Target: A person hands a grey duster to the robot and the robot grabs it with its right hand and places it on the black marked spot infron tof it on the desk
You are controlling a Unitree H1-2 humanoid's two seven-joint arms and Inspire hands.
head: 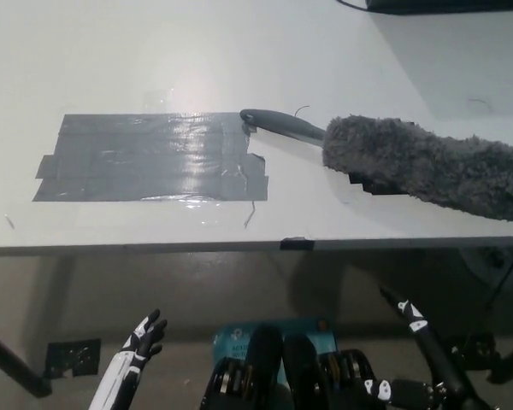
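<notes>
The grey duster lies on the white desk [154, 51], with its fluffy head [427, 166] to the right of the dark tape patch [145, 158]. Its dark handle [282, 126] points left, and the tip rests on the patch's upper right corner. My black right hand [410, 329] hangs below the desk's front edge at the lower right, fingers apart and holding nothing. It is well clear of the duster. At the lower left, under the desk, my white left hand [141, 337] rests open.
A small black tape mark [297, 244] sits on the desk's front edge. A black object [445, 4] and a cable lie at the far right back. Under the desk stand a teal box [239, 335] and a table leg [13, 371].
</notes>
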